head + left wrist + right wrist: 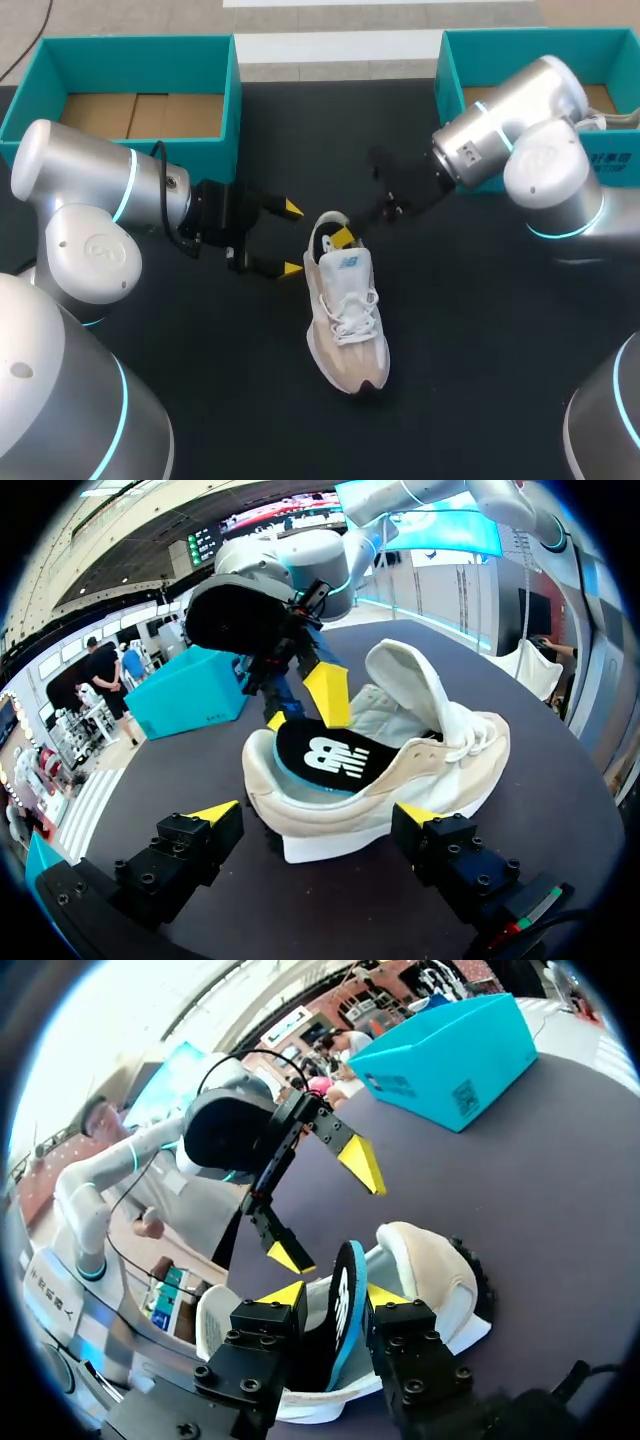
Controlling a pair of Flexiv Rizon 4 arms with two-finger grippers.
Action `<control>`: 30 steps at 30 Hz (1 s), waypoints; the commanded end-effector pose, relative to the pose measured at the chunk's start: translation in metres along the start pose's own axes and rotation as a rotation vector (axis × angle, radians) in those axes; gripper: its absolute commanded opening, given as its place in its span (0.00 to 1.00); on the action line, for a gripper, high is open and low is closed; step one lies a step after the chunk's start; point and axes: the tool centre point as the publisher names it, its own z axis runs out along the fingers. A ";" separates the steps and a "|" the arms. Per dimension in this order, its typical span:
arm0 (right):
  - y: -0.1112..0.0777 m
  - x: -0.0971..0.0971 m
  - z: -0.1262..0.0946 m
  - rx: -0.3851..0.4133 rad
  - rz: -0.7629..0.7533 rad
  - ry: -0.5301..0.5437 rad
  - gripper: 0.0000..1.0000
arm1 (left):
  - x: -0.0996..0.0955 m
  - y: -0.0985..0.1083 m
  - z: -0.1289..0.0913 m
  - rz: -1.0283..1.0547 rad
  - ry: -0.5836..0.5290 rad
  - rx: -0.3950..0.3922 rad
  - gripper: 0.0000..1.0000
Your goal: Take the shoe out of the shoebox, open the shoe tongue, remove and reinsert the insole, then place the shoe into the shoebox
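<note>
The sneaker (346, 315) lies mid-frame on the worktop (480, 380), outside the teal shoebox (130, 42) at upper left, its tongue (410, 685) open. The right arm's jaws stand part open around the insole (347, 1305), which stands half out at the heel. The left arm's jaws gape beside the heel. Reinserting and boxing are left.

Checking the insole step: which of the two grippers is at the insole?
The right gripper: its fingers are part open around the black insole at the opening of the shoe. The left gripper sits open beside the shoe's heel, holding nothing.
</note>
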 end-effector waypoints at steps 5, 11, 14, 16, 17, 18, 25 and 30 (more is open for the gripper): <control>0.013 0.001 -0.015 -0.009 -0.035 -0.033 0.35 | 0.000 0.000 0.001 0.000 0.000 -0.003 1.00; 0.022 0.015 -0.048 -0.003 -0.064 -0.118 0.36 | 0.000 0.000 0.001 0.000 0.000 -0.003 1.00; 0.022 0.026 -0.063 0.000 -0.060 -0.163 0.38 | 0.000 0.000 0.001 0.000 0.000 -0.003 1.00; 0.020 0.035 -0.073 -0.005 -0.043 -0.200 0.38 | 0.000 0.000 0.001 0.000 0.000 -0.003 1.00; 0.019 0.040 -0.076 -0.008 -0.034 -0.212 0.38 | 0.000 0.000 0.001 0.000 0.000 -0.003 1.00; 0.019 0.044 -0.079 -0.014 -0.027 -0.226 0.37 | 0.000 0.000 0.001 0.000 0.000 -0.003 1.00; 0.013 0.062 -0.079 -0.018 0.087 -0.288 0.15 | 0.000 0.000 0.001 0.000 0.000 -0.003 1.00; 0.010 0.063 -0.073 -0.014 0.208 -0.432 0.00 | 0.000 0.000 0.001 0.000 0.000 -0.003 1.00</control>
